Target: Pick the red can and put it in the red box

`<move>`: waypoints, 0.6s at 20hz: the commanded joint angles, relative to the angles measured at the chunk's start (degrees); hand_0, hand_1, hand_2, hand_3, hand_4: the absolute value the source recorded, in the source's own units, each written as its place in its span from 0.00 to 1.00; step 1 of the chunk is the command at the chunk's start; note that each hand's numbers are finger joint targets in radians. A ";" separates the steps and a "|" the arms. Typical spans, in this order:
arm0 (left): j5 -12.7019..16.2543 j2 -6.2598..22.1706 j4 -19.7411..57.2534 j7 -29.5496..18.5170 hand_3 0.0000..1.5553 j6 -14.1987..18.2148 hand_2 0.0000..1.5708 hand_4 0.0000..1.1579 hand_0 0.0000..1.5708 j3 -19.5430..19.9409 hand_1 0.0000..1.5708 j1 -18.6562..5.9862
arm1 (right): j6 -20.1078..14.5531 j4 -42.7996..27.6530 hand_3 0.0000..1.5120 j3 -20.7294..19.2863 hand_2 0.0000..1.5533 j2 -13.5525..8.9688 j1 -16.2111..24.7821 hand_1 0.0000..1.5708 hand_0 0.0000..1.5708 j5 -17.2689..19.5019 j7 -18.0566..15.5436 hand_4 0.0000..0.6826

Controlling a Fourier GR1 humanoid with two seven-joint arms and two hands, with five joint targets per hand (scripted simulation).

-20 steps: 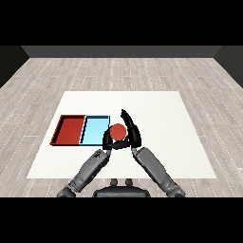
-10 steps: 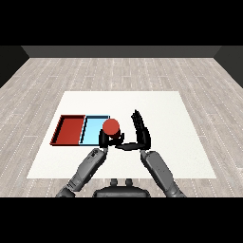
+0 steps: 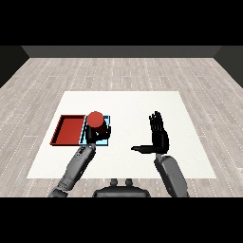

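Left hand (image 3: 101,134) curled round red can (image 3: 96,120), carrying it above light blue tray (image 3: 107,118); red tray (image 3: 69,129), target, lies at 9 o'clock. Right hand (image 3: 159,135) at 3 o'clock, fingers straight, empty, moving away to leave path free.

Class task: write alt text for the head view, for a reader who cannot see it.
The robot's left hand holds a red can above the light blue tray, beside the red tray on a white table. Its right hand is open, fingers straight.
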 commanded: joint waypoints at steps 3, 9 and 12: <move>-1.03 6.17 -4.42 7.59 0.96 0.70 1.00 0.97 1.00 4.71 1.00 -0.22 | 3.10 -1.40 0.00 -5.52 0.00 -3.04 7.73 0.00 0.00 -2.96 -1.76 0.00; -4.44 18.10 3.48 9.01 0.96 -1.73 1.00 0.99 1.00 10.41 1.00 -0.17 | 6.71 -3.13 0.00 -7.52 0.00 -5.59 13.97 0.00 0.00 -4.72 -3.84 0.00; -3.88 23.21 11.09 12.08 0.95 -6.10 0.98 0.96 1.00 12.99 1.00 -1.88 | 6.93 0.59 0.00 -8.00 0.00 -3.60 11.98 0.00 0.00 -6.03 -4.26 0.00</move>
